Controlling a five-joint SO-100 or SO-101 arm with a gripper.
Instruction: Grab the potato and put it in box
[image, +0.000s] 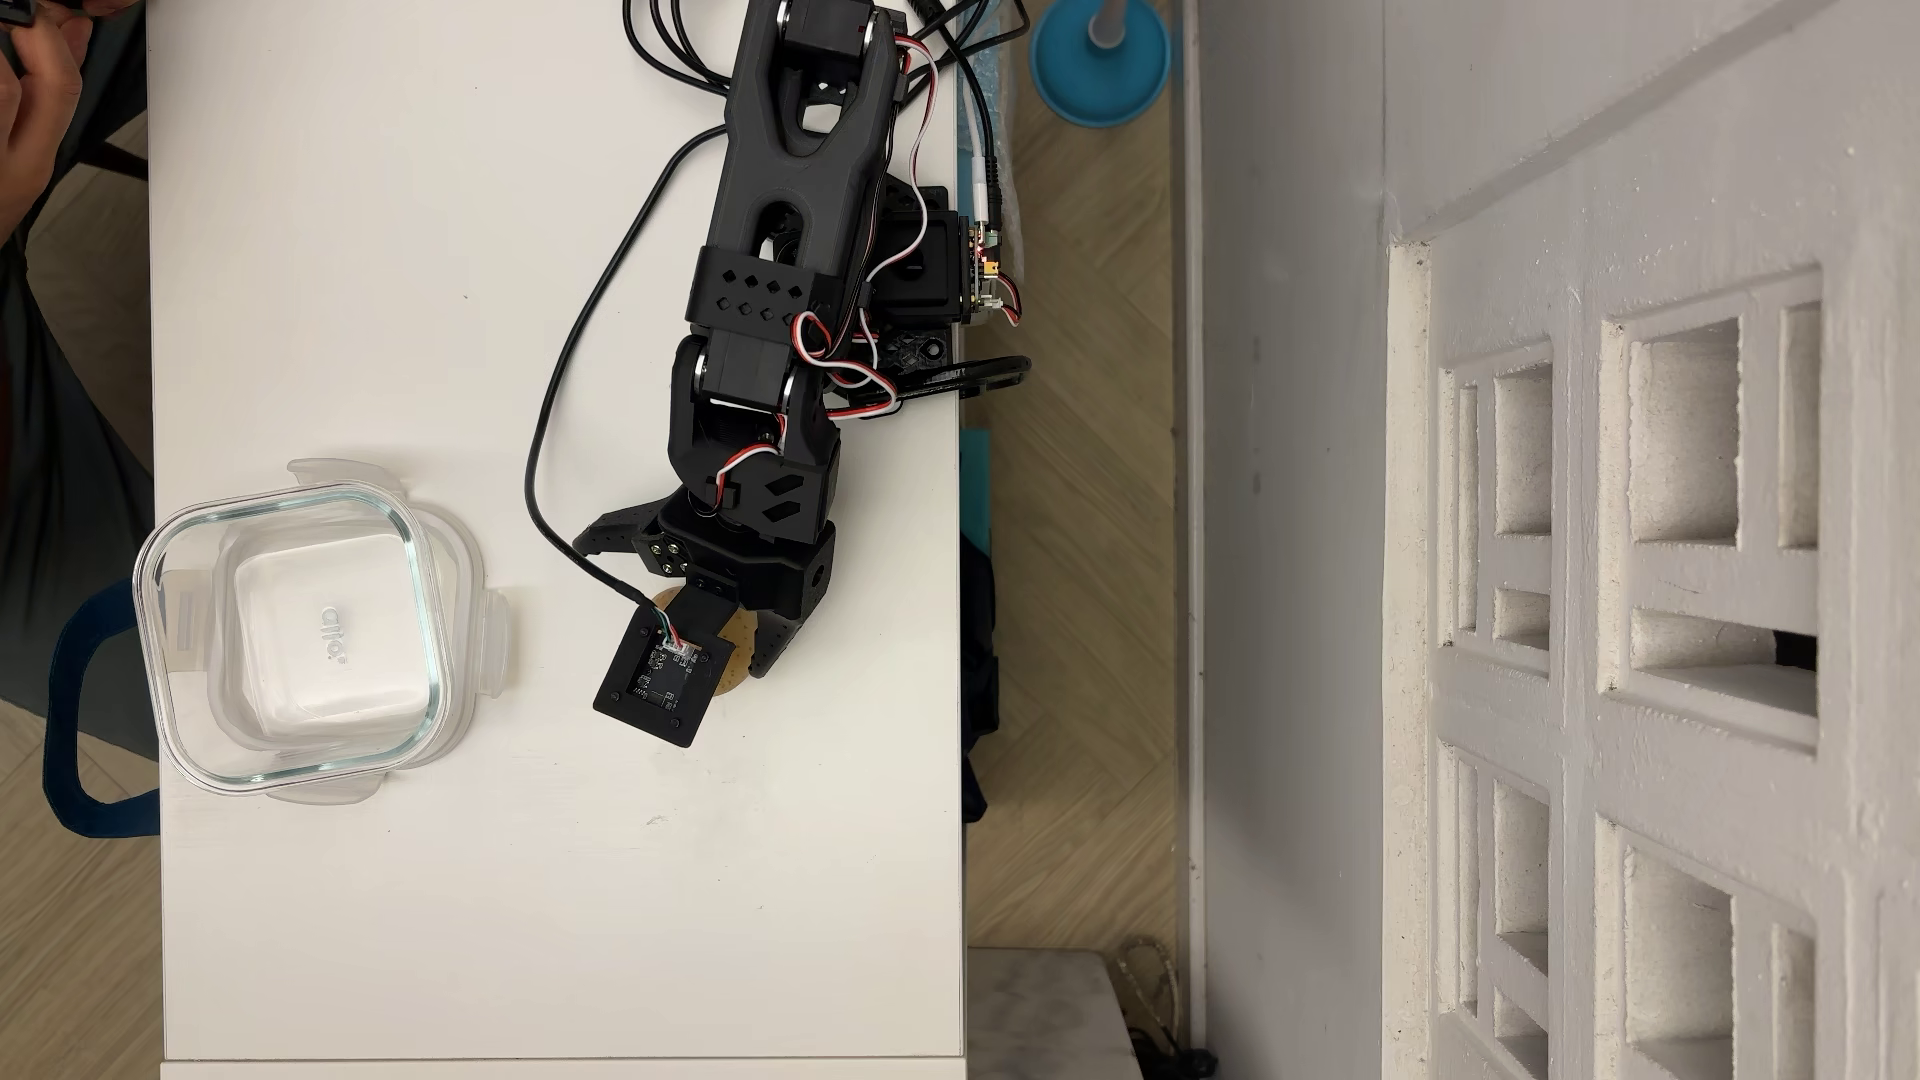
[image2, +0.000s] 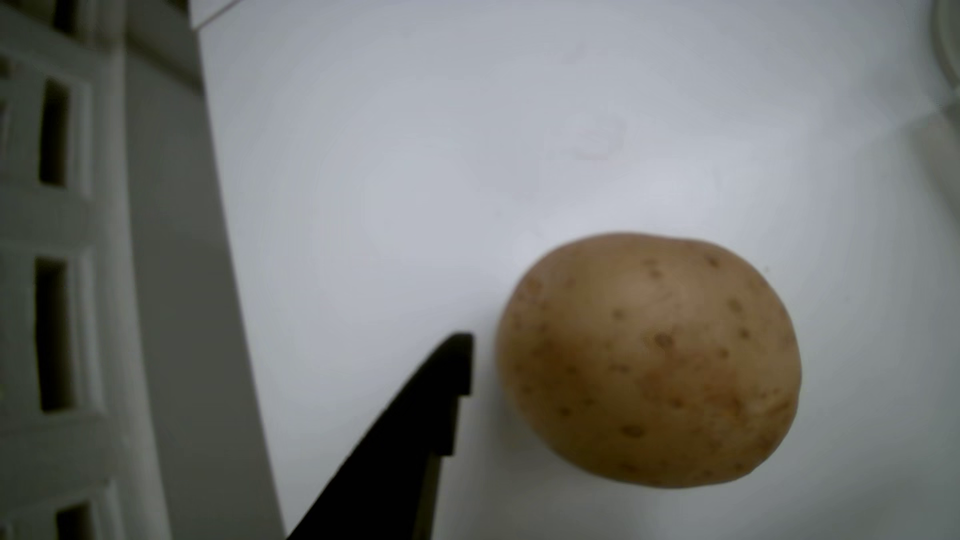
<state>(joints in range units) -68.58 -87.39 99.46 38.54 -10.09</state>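
Observation:
The potato (image2: 649, 363) is tan with dark speckles and lies on the white table (image: 520, 914). In the overhead view only slivers of the potato (image: 740, 652) show under my wrist camera mount. My gripper (image: 675, 608) is down over it with the jaws spread apart, holding nothing. In the wrist view one black fingertip (image2: 457, 363) stands just left of the potato with a thin gap; the other finger is out of view. The box (image: 301, 498), a clear square glass container, sits empty near the table's left edge, well left of the gripper.
A translucent clip-lid (image: 488, 644) lies under the box. A black cable (image: 551, 415) loops over the table left of the arm. The table's right edge (image: 958, 727) runs close to the gripper. A person's hand (image: 36, 93) is at the top left.

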